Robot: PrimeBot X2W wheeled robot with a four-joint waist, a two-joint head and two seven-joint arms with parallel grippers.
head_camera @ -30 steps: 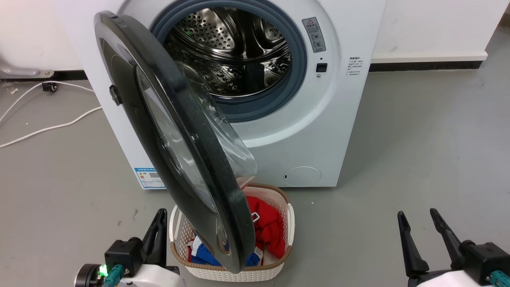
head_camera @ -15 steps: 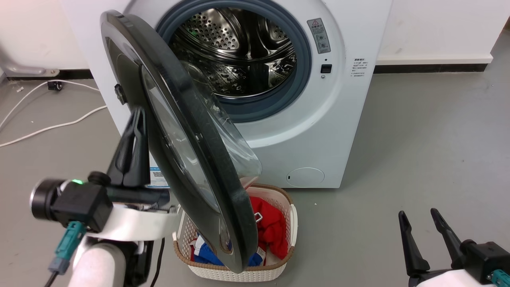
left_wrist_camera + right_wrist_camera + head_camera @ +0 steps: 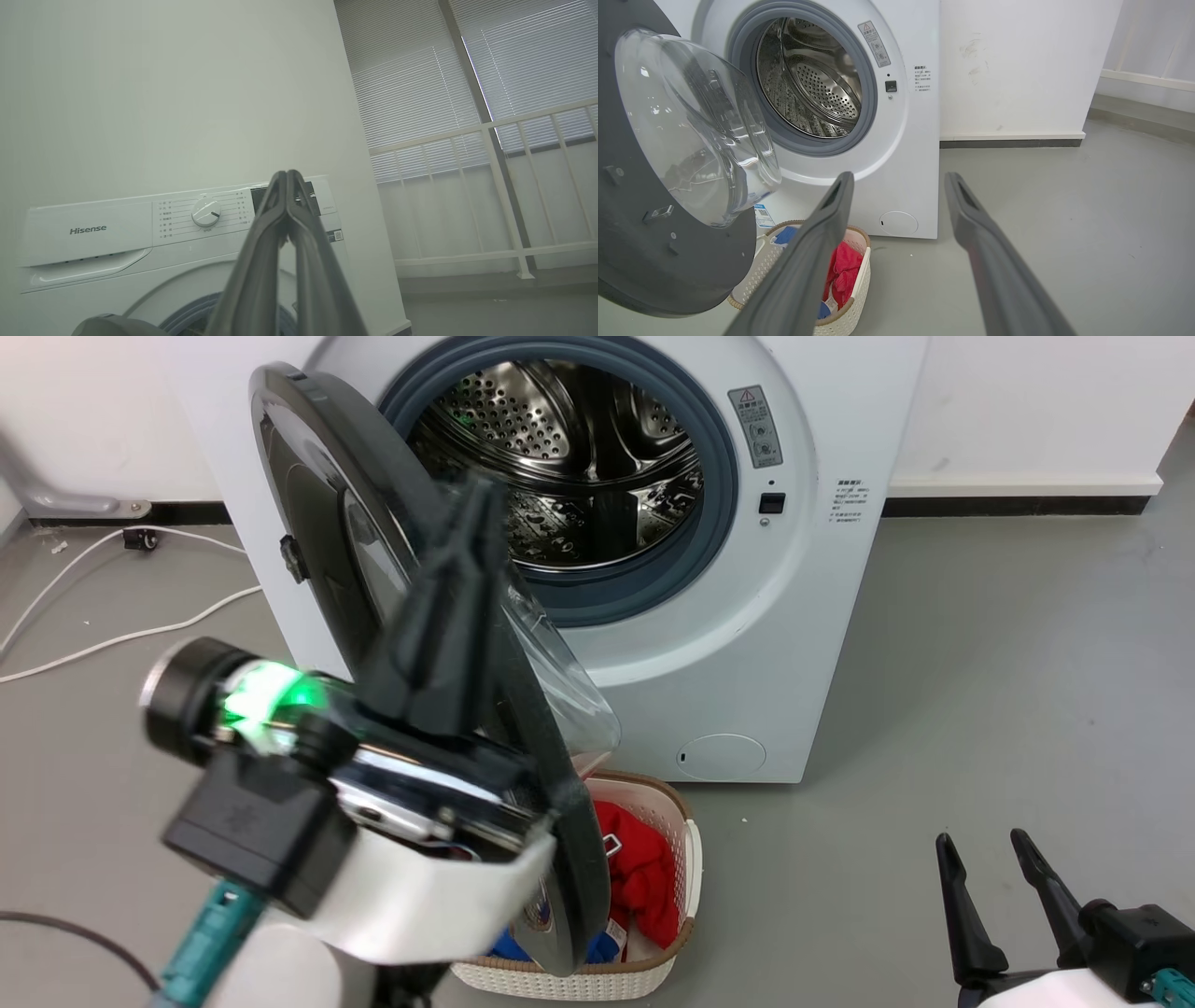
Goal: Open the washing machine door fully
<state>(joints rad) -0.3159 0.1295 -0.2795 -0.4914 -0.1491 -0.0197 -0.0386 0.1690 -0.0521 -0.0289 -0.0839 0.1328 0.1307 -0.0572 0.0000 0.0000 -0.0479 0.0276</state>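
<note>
The washing machine door [image 3: 317, 523] stands partly open, swung out to the left on its hinge, with its rim edge-on to the head view. Its clear glass bowl [image 3: 691, 126] bulges from the black inner face [image 3: 644, 261]. My left gripper [image 3: 481, 490] is raised in front of the door's rim, fingers shut together and pointing up toward the drum opening [image 3: 569, 467]; I cannot tell whether it touches the door. In the left wrist view the left gripper [image 3: 286, 175] is shut and empty before the control panel. My right gripper [image 3: 980, 847] [image 3: 899, 179] rests open at the lower right.
A white woven laundry basket [image 3: 653, 971] [image 3: 859, 261] with red and blue clothes sits on the floor under the door's lower edge. White cables [image 3: 121, 635] trail over the grey floor at the left. A wall stands behind the machine.
My left arm has risen from the lower left and swung right, in front of the door's rim. The door's angle looks unchanged. The right gripper has stayed put; the camera has shifted slightly.
</note>
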